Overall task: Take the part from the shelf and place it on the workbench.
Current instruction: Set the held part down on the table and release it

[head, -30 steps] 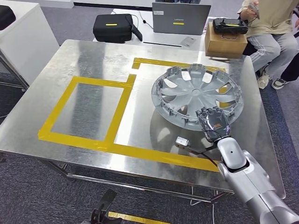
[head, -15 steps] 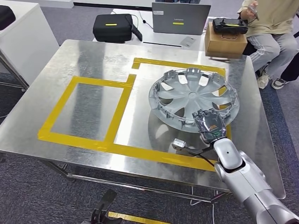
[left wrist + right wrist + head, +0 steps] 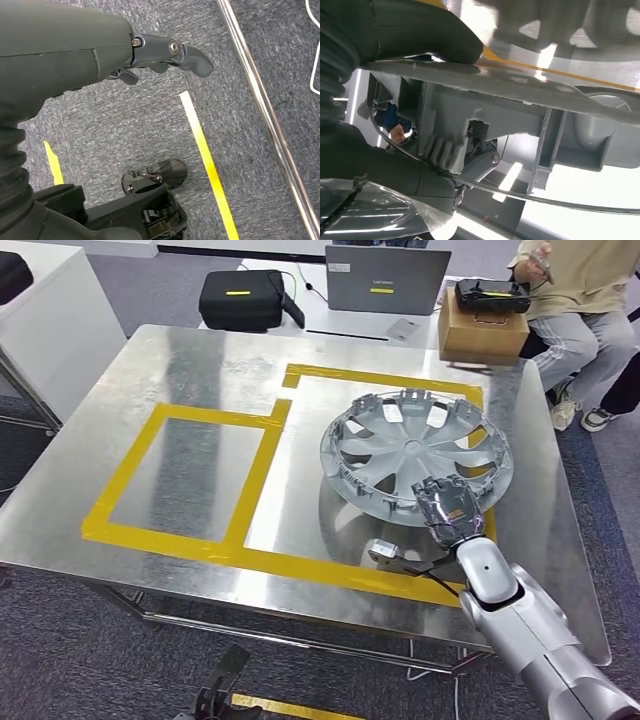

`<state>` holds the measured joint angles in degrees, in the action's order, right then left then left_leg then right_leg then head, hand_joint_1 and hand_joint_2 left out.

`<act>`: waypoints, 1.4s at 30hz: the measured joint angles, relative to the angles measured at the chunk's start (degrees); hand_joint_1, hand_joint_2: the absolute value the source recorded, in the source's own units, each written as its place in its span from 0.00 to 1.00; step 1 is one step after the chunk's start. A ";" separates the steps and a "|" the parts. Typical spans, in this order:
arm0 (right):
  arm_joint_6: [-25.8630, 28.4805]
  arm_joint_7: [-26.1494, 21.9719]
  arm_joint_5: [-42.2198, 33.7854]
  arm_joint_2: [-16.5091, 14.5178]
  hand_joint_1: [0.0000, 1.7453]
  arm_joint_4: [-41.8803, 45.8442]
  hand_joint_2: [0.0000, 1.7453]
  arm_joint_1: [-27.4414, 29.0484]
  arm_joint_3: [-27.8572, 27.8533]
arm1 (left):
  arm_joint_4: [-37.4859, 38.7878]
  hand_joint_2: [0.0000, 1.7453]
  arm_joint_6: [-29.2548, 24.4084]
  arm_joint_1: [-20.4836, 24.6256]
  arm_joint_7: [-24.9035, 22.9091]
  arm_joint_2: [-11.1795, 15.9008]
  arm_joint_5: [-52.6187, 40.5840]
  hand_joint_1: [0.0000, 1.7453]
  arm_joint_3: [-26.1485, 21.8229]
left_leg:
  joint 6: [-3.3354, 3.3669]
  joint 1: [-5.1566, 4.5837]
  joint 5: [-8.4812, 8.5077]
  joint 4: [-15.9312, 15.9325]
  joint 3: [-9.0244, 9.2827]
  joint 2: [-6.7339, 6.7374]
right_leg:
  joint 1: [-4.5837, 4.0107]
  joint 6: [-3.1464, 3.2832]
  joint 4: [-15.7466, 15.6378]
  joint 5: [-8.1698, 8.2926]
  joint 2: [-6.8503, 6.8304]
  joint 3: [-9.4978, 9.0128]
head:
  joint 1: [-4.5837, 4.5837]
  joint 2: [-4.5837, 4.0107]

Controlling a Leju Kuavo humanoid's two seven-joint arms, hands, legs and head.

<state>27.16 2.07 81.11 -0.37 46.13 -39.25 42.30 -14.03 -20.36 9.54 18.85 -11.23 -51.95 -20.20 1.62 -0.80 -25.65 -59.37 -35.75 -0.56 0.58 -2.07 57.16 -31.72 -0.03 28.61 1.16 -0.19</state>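
Observation:
The part is a silver wheel cover (image 3: 411, 445), lying inner side up on the metal workbench (image 3: 189, 480), over the right-hand yellow tape outline. My right hand (image 3: 450, 510) grips its near rim, thumb and fingers clamped on the edge (image 3: 497, 80) as the right wrist view shows; whether that edge touches the bench I cannot tell. My left hand (image 3: 166, 52) hangs low over grey carpet, fingers apart and holding nothing.
Two yellow tape rectangles (image 3: 189, 480) mark the workbench. Behind it are a black case (image 3: 245, 298), a laptop (image 3: 386, 278) and a cardboard box (image 3: 483, 328). A person (image 3: 581, 300) sits at the far right. A white table (image 3: 45, 320) stands at left.
The wheel cover has come down and a little toward me with my right hand, now sitting lower and flatter over the tape outline. Over the last half second it barely moved.

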 joint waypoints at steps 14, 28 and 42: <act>0.05 0.02 -0.06 0.02 1.00 -0.26 1.00 -0.34 0.92 | 0.00 1.00 1.07 -0.15 5.34 0.05 1.10 0.00 0.04 | 0.00 0.00 0.00 0.00 0.00 0.00 | 0.00 0.00 0.00 0.00 0.01 0.03 | 0.00 -0.01; 0.16 0.45 -0.04 0.21 0.25 -0.26 0.25 -0.35 1.55 | 0.00 1.00 0.78 -0.20 6.07 0.15 0.72 0.00 0.87 | 0.00 0.00 0.00 0.00 0.00 0.01 | 0.00 0.00 0.00 0.00 0.01 0.04 | -0.01 -0.01; 1.12 1.16 0.69 1.63 0.00 -0.22 0.00 -0.72 1.56 | 0.00 0.00 -0.07 -0.19 6.33 0.26 2.21 0.00 1.73 | 0.00 0.01 0.00 0.00 0.02 0.03 | 0.01 0.00 -0.01 0.00 0.04 0.03 | -0.01 -0.01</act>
<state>28.28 3.22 81.80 1.26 45.91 -39.98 43.86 -14.03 -20.43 9.36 25.18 -10.97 -49.74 -18.47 1.62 -0.80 -25.65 -59.37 -35.72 -0.52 0.59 -2.07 57.16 -31.72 0.01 28.64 1.15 -0.20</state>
